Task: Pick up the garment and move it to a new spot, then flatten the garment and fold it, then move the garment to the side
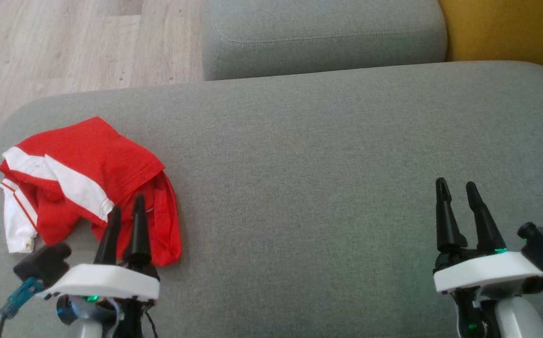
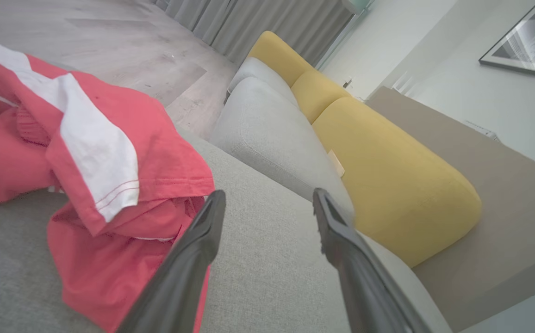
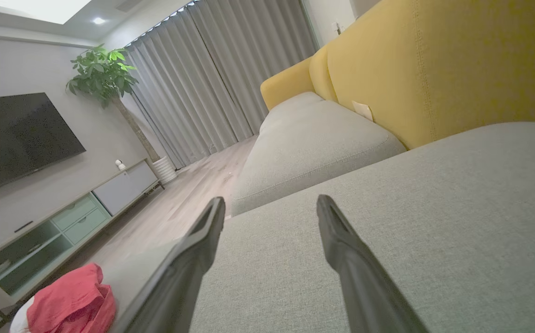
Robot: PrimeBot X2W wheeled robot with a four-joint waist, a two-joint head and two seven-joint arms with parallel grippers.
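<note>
**Red jersey lies in a heap — no step of the task shows as done**

Dark and long, the fingers of the left gripper (image 1: 127,204) stand apart with nothing between them. In the left wrist view the gap frames bare grey fabric. One finger sits just beside the near edge of the cloth, and I cannot tell whether it touches. The right gripper (image 1: 455,184) is spread wide as well, and empty. It hovers over the right part of the seat, well apart from any clothing.

Just past the left fingers lies the garment (image 1: 88,155). It is bunched at the left end of the grey sofa cushion (image 1: 299,164), near the rounded corner. Red folds are piled over one another, a white stripe runs across the top, and a white sleeve with red stripes hangs at the left edge. No lettering can be read in the crumple. It is neither spread flat nor folded.

The middle and right of the cushion are bare — room enough, by my reading, for a new spot and for the flattening. Beyond are a second grey cushion (image 1: 323,37), a yellow backrest (image 1: 506,28) at the far right and pale wooden floor (image 1: 65,42) at the far left.

As I judge it, the whole sequence is ahead: the pick-up, the move, the flattening, the fold and the setting aside. The left arm looks best placed to begin, since the heap is right at its fingertips.
</note>
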